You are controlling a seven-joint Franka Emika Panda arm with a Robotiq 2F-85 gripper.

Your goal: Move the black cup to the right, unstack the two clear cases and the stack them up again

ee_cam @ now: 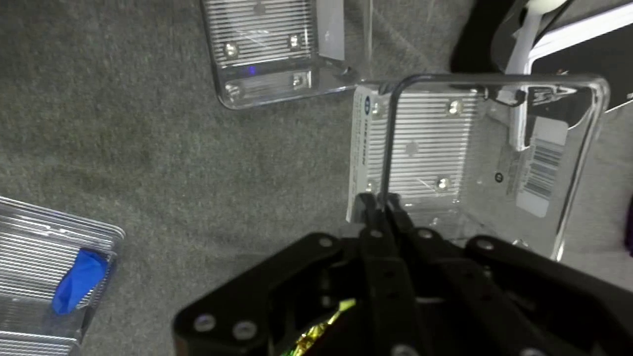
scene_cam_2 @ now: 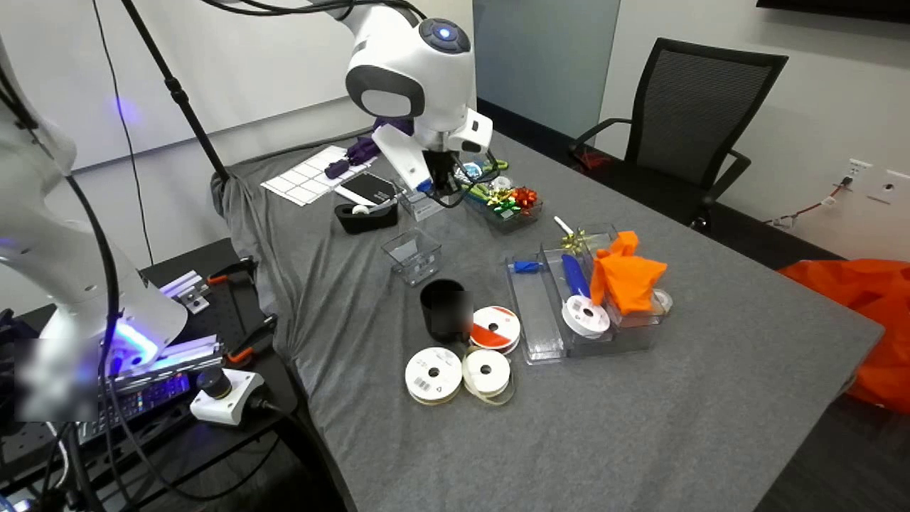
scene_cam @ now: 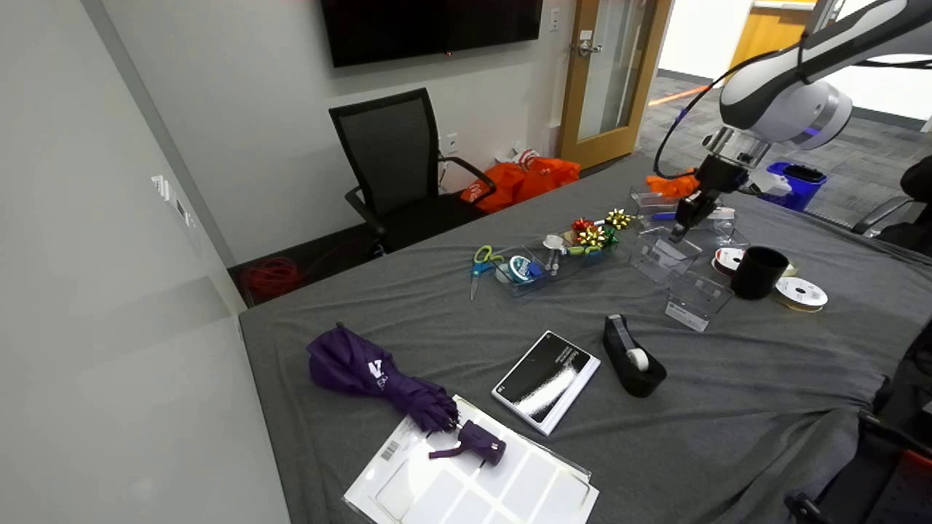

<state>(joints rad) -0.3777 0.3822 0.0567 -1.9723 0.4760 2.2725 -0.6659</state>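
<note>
Pinching clr case [ee_cam: 487,163] w/ pincer [ee_cam: 380,199]; bows [scene_cam_2: 506,203] in tray [scene_cam_2: 508,222].

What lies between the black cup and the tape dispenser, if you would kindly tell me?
One clear case lies between the black cup and the tape dispenser, as both exterior views show.

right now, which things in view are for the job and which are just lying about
For the job:
small black cylindrical cup
transparent plastic case with the barcode label, its wall pinched by the black gripper
other transparent plastic case

Just lying about:
black tape dispenser
closed purple umbrella
round white ribbon spools
green-and-blue scissors
</note>
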